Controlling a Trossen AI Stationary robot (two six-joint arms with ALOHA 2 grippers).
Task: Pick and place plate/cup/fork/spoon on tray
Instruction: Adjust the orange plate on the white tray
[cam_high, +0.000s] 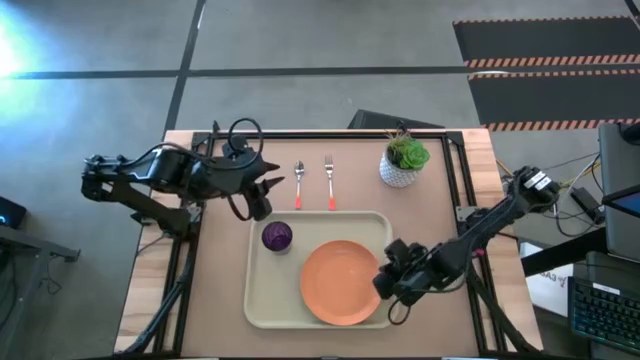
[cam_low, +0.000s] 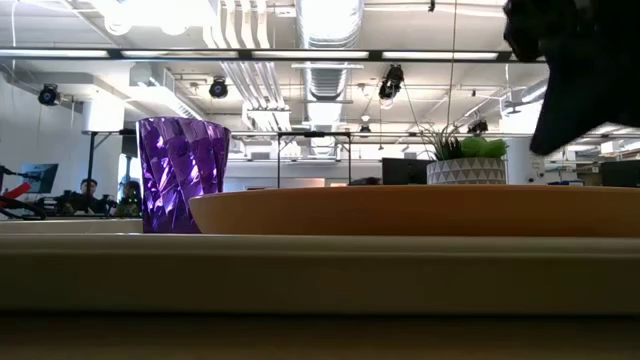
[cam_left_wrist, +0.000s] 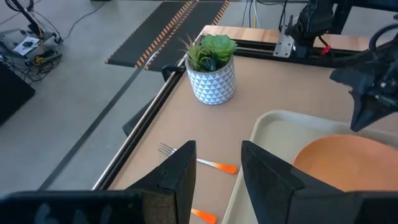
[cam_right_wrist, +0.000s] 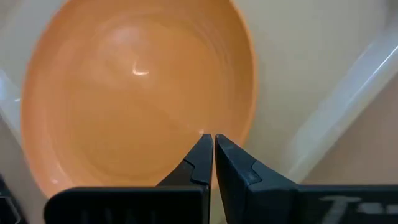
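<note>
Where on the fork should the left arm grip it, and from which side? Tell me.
Grip the fork across its orange-red handle, coming straight down from above. It lies flat on the table beside the spoon, apart from it, so narrow jaws should fit. The left gripper, open, is still well above the table.

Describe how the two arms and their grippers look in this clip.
Both arms are dark, jointed and bundled with black cables. The left gripper has two broad black fingers with angular tips; a cable loops above that arm. The right gripper has black tapering fingers, and its arm carries a white label.
</note>
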